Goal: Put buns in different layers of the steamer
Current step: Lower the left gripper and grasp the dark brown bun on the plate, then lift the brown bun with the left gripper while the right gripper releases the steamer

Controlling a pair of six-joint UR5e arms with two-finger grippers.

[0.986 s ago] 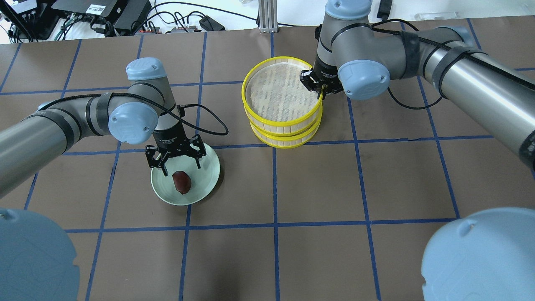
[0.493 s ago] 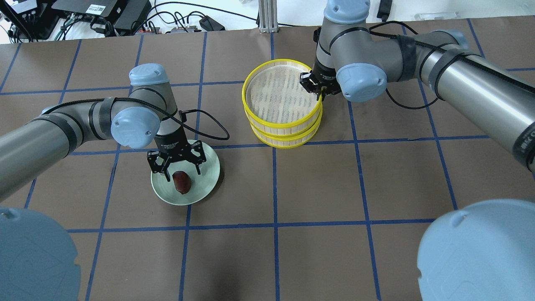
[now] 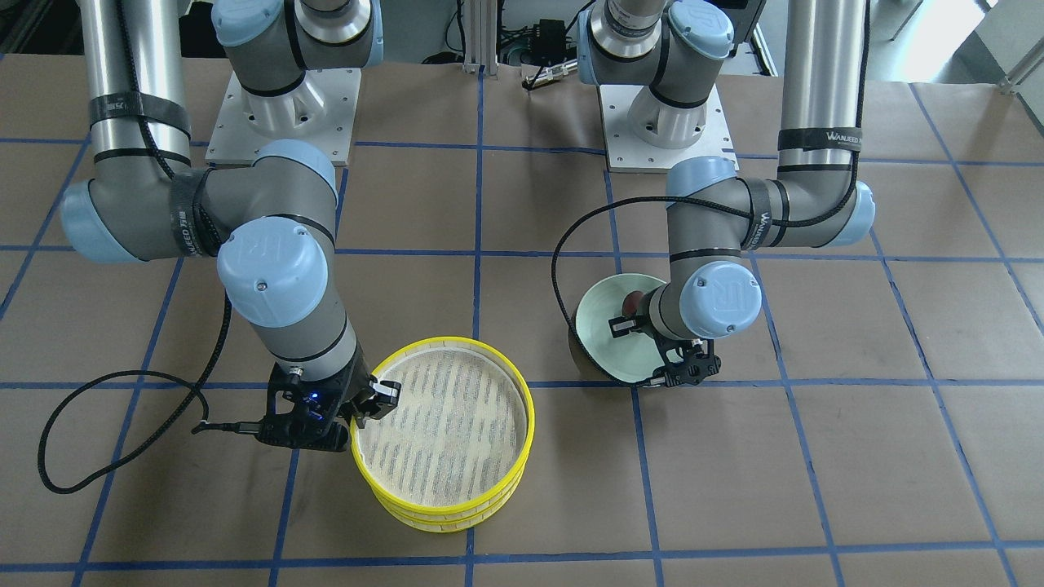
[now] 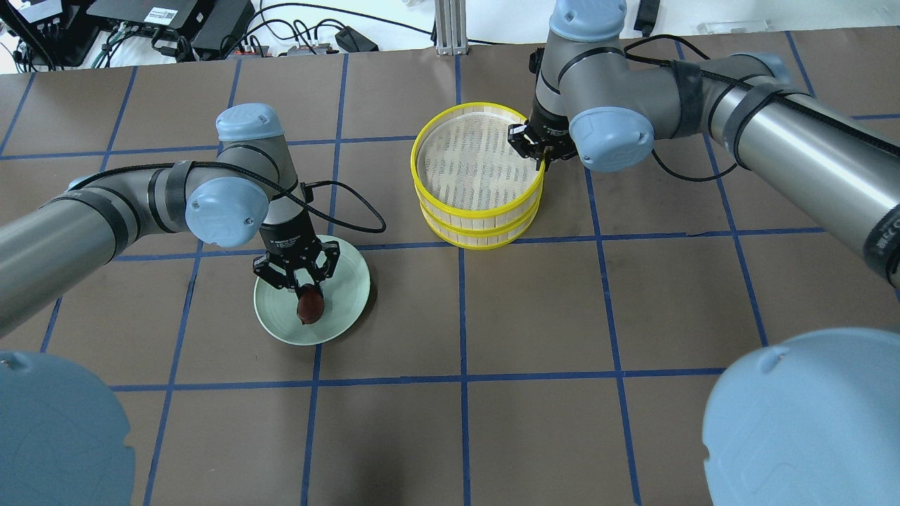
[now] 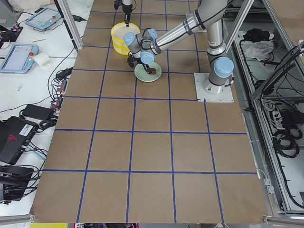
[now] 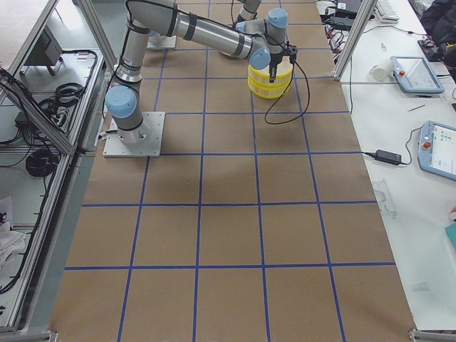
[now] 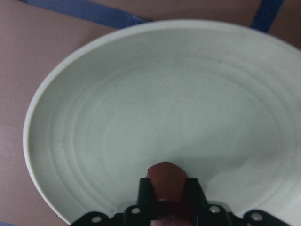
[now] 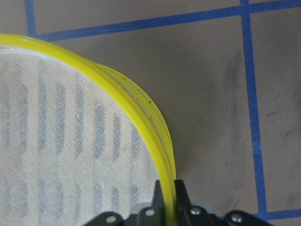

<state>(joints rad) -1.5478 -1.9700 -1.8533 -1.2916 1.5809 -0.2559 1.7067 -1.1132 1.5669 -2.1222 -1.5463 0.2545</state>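
Observation:
The dark reddish-brown bun (image 4: 310, 308) lies on the pale green plate (image 4: 346, 292). My left gripper (image 4: 306, 294) is closing on it. In the left wrist view both fingers straddle the bun (image 7: 165, 179) over the plate (image 7: 141, 108). The two yellow-rimmed steamer trays are stacked, the upper tray (image 4: 464, 158) on the lower tray (image 4: 485, 239). My right gripper (image 4: 540, 153) is shut on the upper tray's rim (image 8: 141, 115) at its right edge. The upper tray's woven base (image 3: 444, 424) is bare. The cream-white bun is not in view.
Cables and electronics (image 4: 176, 24) and an aluminium post (image 4: 446, 28) line the far table edge. The left wrist's black cable (image 4: 362, 221) loops between plate and steamer. Blue tape lines grid the brown table.
My left gripper has come down onto the plate and is closing on the dark bun. My right gripper has stayed shut on the upper tray's rim and barely moved.

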